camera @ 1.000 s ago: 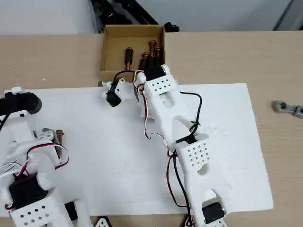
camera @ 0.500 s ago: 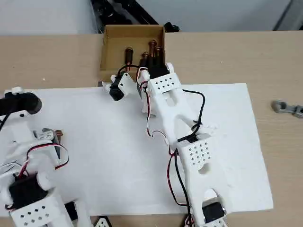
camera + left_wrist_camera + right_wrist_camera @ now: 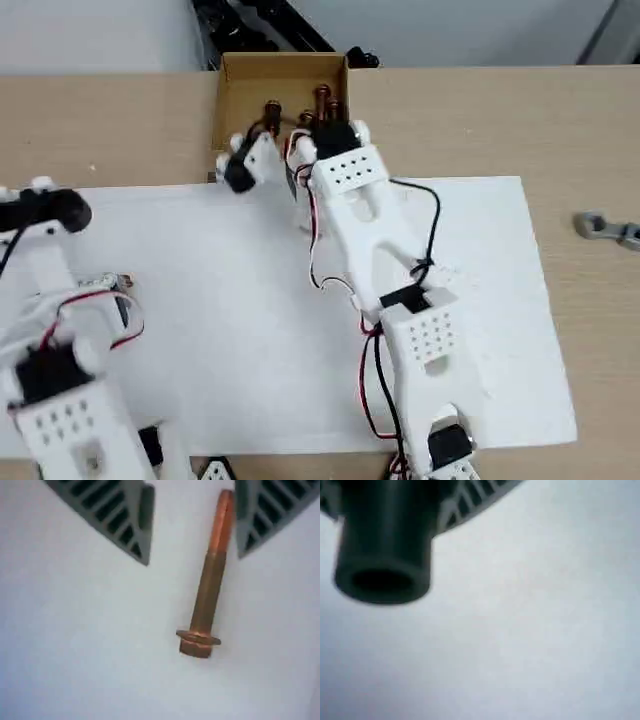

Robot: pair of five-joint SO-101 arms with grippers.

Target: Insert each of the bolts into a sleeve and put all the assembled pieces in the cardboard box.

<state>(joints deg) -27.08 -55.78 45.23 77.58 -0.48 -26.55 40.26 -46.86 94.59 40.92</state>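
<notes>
One copper bolt (image 3: 207, 587) lies flat on the white sheet (image 3: 230, 310) at about 8 o'clock on the table (image 3: 590, 130). It is the nearest of the task's things, under the wrist of the left arm (image 3: 60, 390). It has a long straight shank and a hexagonal head with a flange, the shank bright copper in its tip half and a duller brown toward the head; any thread is too blurred to make out. The left gripper (image 3: 192, 535) hangs over it with its grey ribbed jaws released and spread wide. The bolt's tip lies just beside one jaw and its head points away from both; whether tip and jaw touch I cannot tell.

Farther in, the right arm (image 3: 400, 260) stretches from 6 o'clock across the sheet toward 12 o'clock. A small metal tool (image 3: 600, 227) lies on the bare wood at 3 o'clock, off the sheet. The right gripper (image 3: 312, 135) sits at the near edge of the box, clenched on a black sleeve (image 3: 382, 555). The sleeve is a thick-walled matte tube whose round open end looks dark inside; whether a bolt sits in it cannot be seen.

Farthest, at 12 o'clock, the cardboard box (image 3: 225, 100) stands open-topped and plain brown, just beyond the sheet's far edge. Several assembled pieces (image 3: 272, 112) lie close together toward its 3 o'clock side, copper ends showing out of dark sleeves. The gripper covers part of them, so their number is unclear.
</notes>
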